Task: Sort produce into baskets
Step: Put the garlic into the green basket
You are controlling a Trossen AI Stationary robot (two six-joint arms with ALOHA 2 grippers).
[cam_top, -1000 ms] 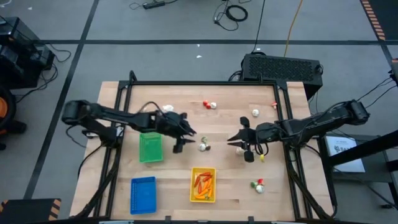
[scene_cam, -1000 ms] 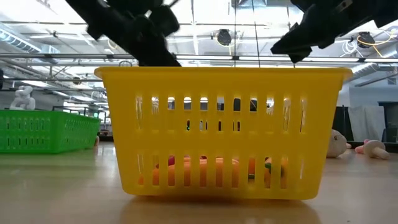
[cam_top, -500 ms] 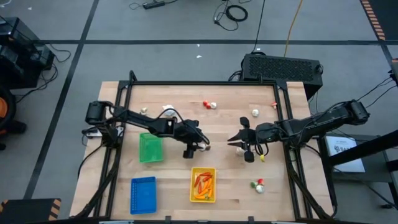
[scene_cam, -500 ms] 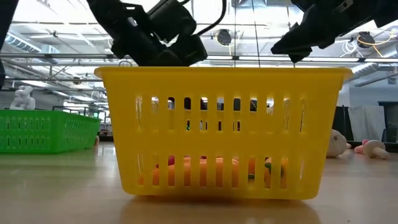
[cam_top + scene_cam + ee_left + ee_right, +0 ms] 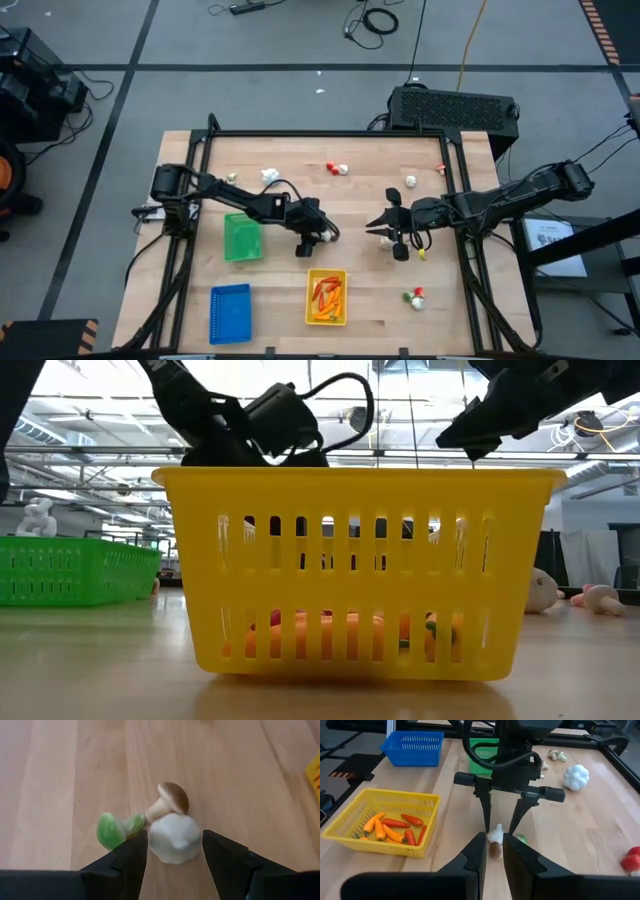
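Observation:
A white bulb (image 5: 175,837) lies at the table's middle, against a brown-capped mushroom (image 5: 170,800) and a green piece (image 5: 112,830). My left gripper (image 5: 175,845) is open and low over the table, one finger on each side of the bulb. My right gripper (image 5: 372,226) hangs just to the right of them. It is all but shut, with only a narrow slit and nothing in it. The yellow basket (image 5: 326,296), holding carrots and peppers, stands near the front. The green basket (image 5: 241,238) is to the left and the blue basket (image 5: 229,312) at the front left. My left gripper slants down from the table's left, its fingers (image 5: 132,860) on either side of the white bulb's flanks (image 5: 155,840). The bulb rests on the table. I cannot tell whether either finger touches it.
Loose produce lies on the far half: a white bulb (image 5: 270,175), a red-and-white piece (image 5: 338,168), a white piece (image 5: 410,181) and a red bit (image 5: 440,168). Another piece (image 5: 415,296) lies at the front right. A black frame (image 5: 320,134) edges the table.
My left gripper has come down and gone toward the table's right and near edges, to the white bulb. It has stayed open, and its fingers now stand on either side of the bulb. The bulb has not moved.

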